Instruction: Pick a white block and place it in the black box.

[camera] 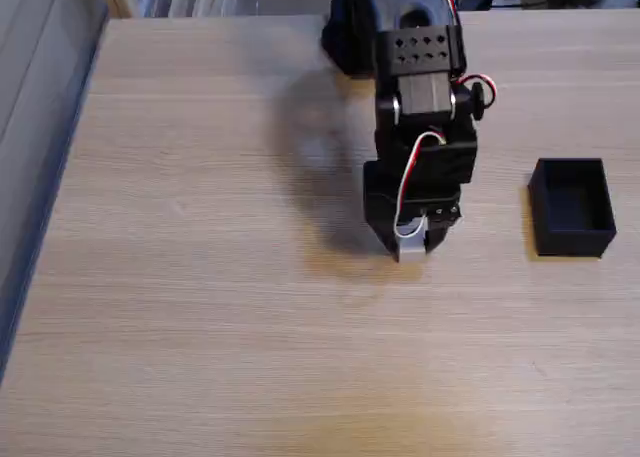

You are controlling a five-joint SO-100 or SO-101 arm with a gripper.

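The white block (409,239) shows as a small pale patch low between the gripper's (413,245) black fingers, near the middle of the table (200,277) in the fixed view. Only part of it is visible: a light, slightly greyish-white face with a short square edge at its near side, and the dark finger bodies cover the rest. The fingers sit on both sides of it and appear to be clasped against it. Whether the block rests on the wood or hangs just above it cannot be told, though a soft shadow lies directly under and to the left of the gripper.

The black box (571,206) stands to the right of the gripper, well apart from it. It is matte black, rectangular and open at the top, with thin walls and a dark interior; its long side runs from near to far. It is several times larger than the block.

The arm (420,87) reaches in from the far edge of the table, pointing down, with a red and white wire (410,172) looping along its front. The table is light wood grain. Between the gripper and the box lies bare wood. Beyond the far edge are blurred items that cannot be made out.
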